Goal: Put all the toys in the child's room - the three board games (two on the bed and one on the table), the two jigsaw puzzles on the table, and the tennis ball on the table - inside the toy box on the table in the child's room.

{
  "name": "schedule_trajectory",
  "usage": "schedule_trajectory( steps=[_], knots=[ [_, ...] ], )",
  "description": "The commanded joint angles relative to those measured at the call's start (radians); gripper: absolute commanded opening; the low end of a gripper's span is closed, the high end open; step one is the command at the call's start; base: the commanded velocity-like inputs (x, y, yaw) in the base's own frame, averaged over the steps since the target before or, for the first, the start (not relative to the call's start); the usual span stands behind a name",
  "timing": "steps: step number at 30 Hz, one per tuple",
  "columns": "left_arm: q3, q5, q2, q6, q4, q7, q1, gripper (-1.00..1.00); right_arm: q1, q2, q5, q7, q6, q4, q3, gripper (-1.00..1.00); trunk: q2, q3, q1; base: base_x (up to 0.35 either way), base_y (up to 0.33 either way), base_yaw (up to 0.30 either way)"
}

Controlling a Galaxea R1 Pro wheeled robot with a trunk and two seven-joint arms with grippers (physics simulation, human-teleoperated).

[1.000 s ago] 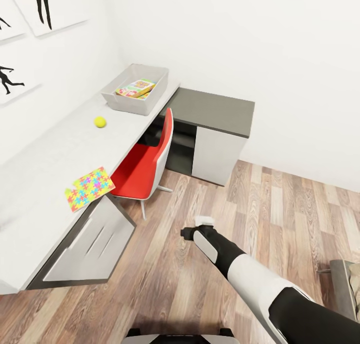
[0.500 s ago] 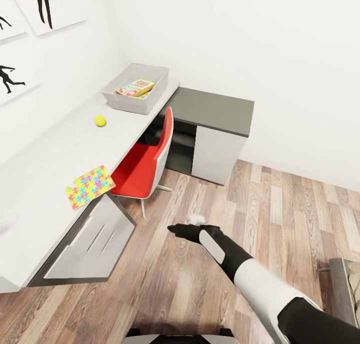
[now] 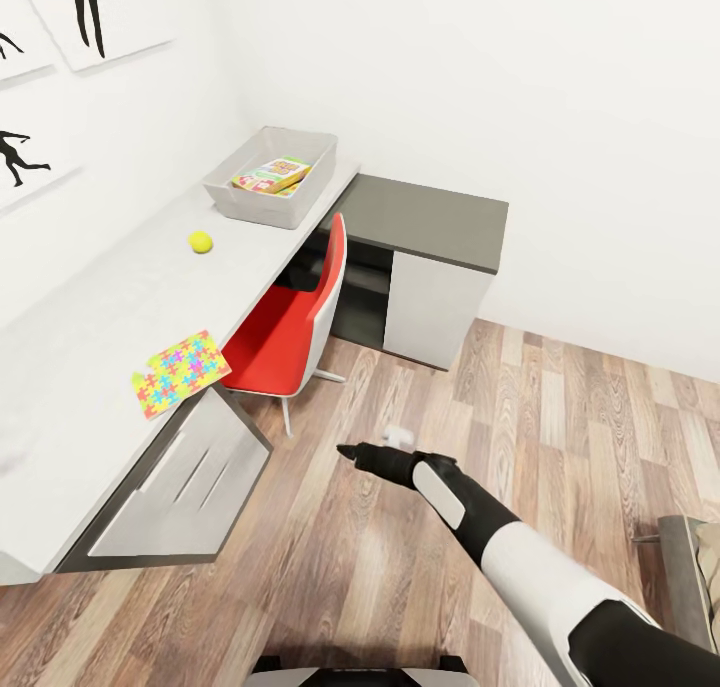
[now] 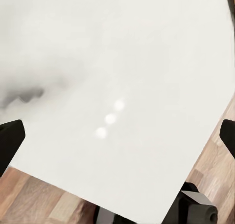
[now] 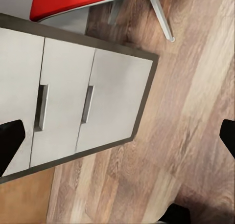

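The light-grey toy box [image 3: 232, 189] stands at the far end of the table [image 3: 120, 297], with a printed board game [image 3: 272, 175] lying inside it. The tennis ball [image 3: 201, 241] rests on the table top in front of the box. Nearer me, the colourful jigsaw puzzles [image 3: 180, 372] lie overlapping at the table's front edge. My right gripper [image 3: 348, 453] hangs open over the wood floor, pointing toward the white drawers [image 5: 73, 111], nothing between its fingers [image 5: 10, 141]. My left gripper [image 4: 117, 141] is open and empty above the pale table top [image 4: 127, 77].
A red chair [image 3: 290, 332] is tucked under the table between the drawers [image 3: 180, 487] and the lower dark-grey section [image 3: 430, 222]. A corner of the bed [image 3: 695, 567] shows at the right edge. Wood floor [image 3: 520, 407] lies open in the middle of the room.
My right arm has swung a little lower and to the right, and its gripper has turned to point at the drawers. The things on the table have not moved.
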Motion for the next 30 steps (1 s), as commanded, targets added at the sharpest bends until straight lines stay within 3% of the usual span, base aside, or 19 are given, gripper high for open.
schedule_trajectory(
  steps=[1,6,11,24,30],
  knots=[
    [0.0,-0.001,0.003,0.009,0.001,-0.002,-0.001,1.0,0.002,-0.001,-0.023,0.025,0.003,0.0,0.001,1.0,-0.001,-0.001,0.0,0.0,0.0,0.0],
    [0.0,-0.016,0.007,0.008,0.001,-0.004,-0.001,1.0,0.011,-0.016,-0.111,0.123,0.002,0.002,-0.009,1.0,-0.001,-0.001,0.0,0.0,0.0,0.0],
    [0.0,-0.031,0.005,0.009,0.001,-0.009,-0.001,1.0,0.025,-0.024,-0.199,0.157,-0.006,0.004,-0.033,1.0,-0.001,-0.001,0.0,0.0,0.0,0.0],
    [0.0,-0.036,0.008,0.011,0.0,-0.025,-0.001,1.0,0.03,-0.016,-0.241,0.166,-0.084,0.007,-0.042,1.0,-0.001,-0.001,0.0,-0.013,0.008,0.0],
    [-0.001,-0.044,0.029,-0.001,0.004,-0.118,-0.001,1.0,0.031,-0.011,-0.247,0.181,-0.087,0.007,-0.042,1.0,-0.001,-0.001,0.0,-0.057,0.035,0.0]
  ],
)
